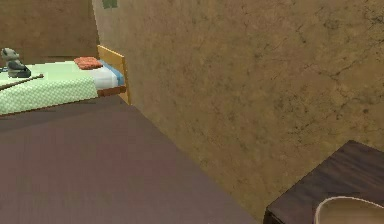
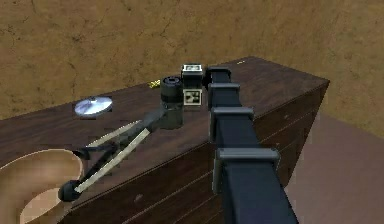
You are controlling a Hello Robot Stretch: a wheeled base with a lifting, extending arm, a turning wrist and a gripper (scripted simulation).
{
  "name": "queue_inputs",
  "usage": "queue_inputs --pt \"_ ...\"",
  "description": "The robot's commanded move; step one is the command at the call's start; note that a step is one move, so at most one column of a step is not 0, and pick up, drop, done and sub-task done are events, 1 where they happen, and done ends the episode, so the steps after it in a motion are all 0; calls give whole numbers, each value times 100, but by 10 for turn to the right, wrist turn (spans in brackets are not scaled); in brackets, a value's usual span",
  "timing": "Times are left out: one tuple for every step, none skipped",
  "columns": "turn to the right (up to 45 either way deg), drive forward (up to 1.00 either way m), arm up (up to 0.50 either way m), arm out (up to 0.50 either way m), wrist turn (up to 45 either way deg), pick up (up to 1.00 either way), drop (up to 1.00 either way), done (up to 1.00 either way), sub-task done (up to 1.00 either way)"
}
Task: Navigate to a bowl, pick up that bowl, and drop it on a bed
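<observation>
Arm (image 2: 236, 150) stretches over dresser (image 2: 270, 90); gripper (image 2: 76, 170) by bowl (image 2: 30, 182), can't tell if holding. Risk: poor rim contact, bowl could slip on lift.

Arm (image 2: 236, 135) outstretched, pincer (image 2: 79, 170) apparently aslant toward the lower left.

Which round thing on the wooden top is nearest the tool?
The tan bowl at the arm side view's bottom left: the tool ends at it; the small silvery disc lies farther off.
</observation>
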Motion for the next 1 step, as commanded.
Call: queue_inputs --pt "0 0 0 0 -240 0 0 0 0"
